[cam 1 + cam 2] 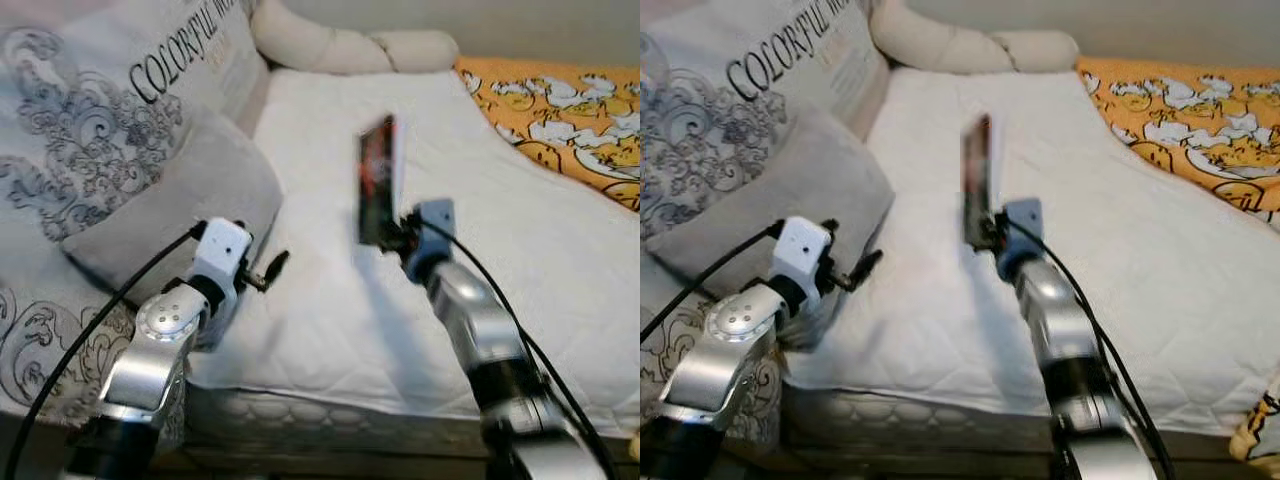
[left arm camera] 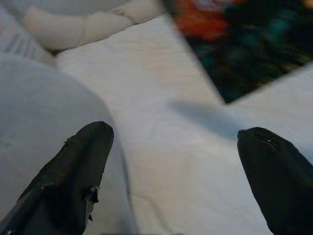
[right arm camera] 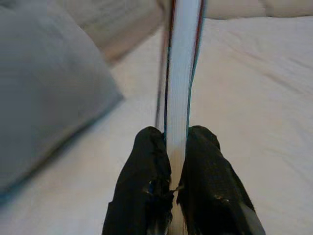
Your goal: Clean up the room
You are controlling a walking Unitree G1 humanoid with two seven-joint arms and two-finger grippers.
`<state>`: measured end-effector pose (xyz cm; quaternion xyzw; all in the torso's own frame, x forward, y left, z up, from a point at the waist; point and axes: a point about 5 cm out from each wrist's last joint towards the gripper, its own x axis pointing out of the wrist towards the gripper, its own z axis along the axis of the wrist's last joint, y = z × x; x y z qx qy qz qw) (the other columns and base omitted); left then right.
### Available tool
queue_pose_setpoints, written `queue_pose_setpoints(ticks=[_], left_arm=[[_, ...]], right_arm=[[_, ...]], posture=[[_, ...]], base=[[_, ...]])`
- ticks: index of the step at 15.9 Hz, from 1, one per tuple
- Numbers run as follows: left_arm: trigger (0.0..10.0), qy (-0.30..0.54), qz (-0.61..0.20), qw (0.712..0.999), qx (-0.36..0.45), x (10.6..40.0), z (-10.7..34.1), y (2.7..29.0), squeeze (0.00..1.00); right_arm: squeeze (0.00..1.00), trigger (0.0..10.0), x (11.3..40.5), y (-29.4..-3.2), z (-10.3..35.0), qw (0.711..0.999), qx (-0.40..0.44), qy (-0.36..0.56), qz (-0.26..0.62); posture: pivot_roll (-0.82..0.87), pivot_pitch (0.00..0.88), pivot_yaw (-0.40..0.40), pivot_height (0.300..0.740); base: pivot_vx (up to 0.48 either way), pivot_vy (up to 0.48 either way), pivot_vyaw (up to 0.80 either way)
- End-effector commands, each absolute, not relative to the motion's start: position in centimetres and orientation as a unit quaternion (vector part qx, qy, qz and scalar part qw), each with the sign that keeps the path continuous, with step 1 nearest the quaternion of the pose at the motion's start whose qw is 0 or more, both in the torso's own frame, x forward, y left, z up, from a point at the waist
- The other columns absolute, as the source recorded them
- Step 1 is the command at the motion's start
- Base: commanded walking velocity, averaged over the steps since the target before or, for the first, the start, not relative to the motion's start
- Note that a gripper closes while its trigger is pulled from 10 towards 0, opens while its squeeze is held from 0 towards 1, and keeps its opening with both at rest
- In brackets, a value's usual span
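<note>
A thin book (image 1: 377, 180) with a dark, red-marked cover stands upright on edge above the white mattress (image 1: 330, 300), near the middle of the bed — the right gripper (image 3: 177, 152) pinches its lower edge, both black fingers pressed against the white page block. To the left, the left gripper (image 2: 176, 166) hovers with its fingers spread wide and nothing between them, just beside a grey pillow (image 1: 175, 200). Farther left lies a patterned cushion (image 1: 90, 110) printed with lettering; a cream bolster (image 1: 340, 45) lies at the far end, and an orange patterned blanket (image 1: 560, 110) lies at the far right.
</note>
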<state>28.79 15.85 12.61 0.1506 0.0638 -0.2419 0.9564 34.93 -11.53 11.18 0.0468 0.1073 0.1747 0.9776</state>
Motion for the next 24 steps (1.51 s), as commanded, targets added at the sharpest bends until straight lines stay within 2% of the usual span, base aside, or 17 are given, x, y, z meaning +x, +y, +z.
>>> queue_pose_setpoints(ticks=[1,5,6,7,12,16,17,18,19,20,24], left_arm=[[10.0,0.067,-0.261,0.950,0.156,28.5,12.8,15.6,0.00],[10.0,0.095,-0.293,0.936,0.172,27.5,13.1,16.9,0.00],[10.0,0.098,-0.295,0.934,0.173,27.3,13.2,17.0,0.00],[10.0,0.109,-0.304,0.930,0.178,26.9,13.3,17.3,0.00],[10.0,0.144,-0.325,0.915,0.193,25.7,13.4,18.1,0.00],[10.0,0.184,-0.342,0.898,0.209,24.1,13.0,19.4,0.00],[10.0,0.189,-0.344,0.895,0.210,23.8,13.0,19.6,0.00],[10.0,0.192,-0.345,0.894,0.210,23.5,13.0,19.7,0.00],[10.0,0.194,-0.347,0.893,0.210,23.3,13.0,19.6,0.00],[10.0,0.194,-0.350,0.892,0.210,23.1,13.1,19.3,0.00],[10.0,0.197,-0.357,0.889,0.209,22.8,13.5,18.7,0.00]], right_arm=[[0.00,10.0,35.6,-11.1,12.3,0.975,0.067,0.088,0.193],[0.00,10.0,37.5,-9.8,12.2,0.949,0.178,0.141,0.220],[0.00,10.0,37.6,-9.7,12.1,0.945,0.190,0.147,0.221],[0.00,10.0,37.7,-9.2,11.8,0.927,0.247,0.168,0.228],[0.00,10.0,36.6,-8.9,9.1,0.883,0.349,0.234,0.207],[0.00,10.0,33.7,-9.1,4.6,0.873,0.294,0.345,0.179],[0.00,10.0,33.2,-9.4,3.8,0.876,0.268,0.364,0.168],[0.00,10.0,32.7,-10.2,2.7,0.890,0.206,0.382,0.137],[0.09,10.0,32.3,-10.5,2.2,0.887,0.209,0.394,0.119],[1.00,10.0,32.1,-11.1,1.8,0.889,0.200,0.399,0.099],[1.00,10.0,32.2,-12.8,1.6,0.903,0.186,0.384,0.041]], posture=[[0.15,0.000,-0.007,0.740],[0.19,0.000,-0.015,0.740],[0.20,0.000,-0.013,0.740],[0.22,0.000,-0.011,0.740],[0.28,0.000,-0.014,0.740],[0.34,0.000,-0.016,0.740],[0.34,0.000,-0.015,0.740],[0.34,0.000,-0.013,0.740],[0.35,0.000,-0.012,0.740],[0.35,0.000,-0.009,0.740],[0.35,0.000,0.015,0.740]], base=[[0.000,0.000,0.00],[0.000,0.000,0.00],[0.000,0.000,0.00],[0.000,0.000,0.00],[0.000,0.000,0.00],[0.000,0.000,0.00],[0.000,0.000,0.00],[0.000,0.000,0.00],[0.000,0.000,0.00],[0.000,0.000,0.00],[0.000,0.000,0.00]])
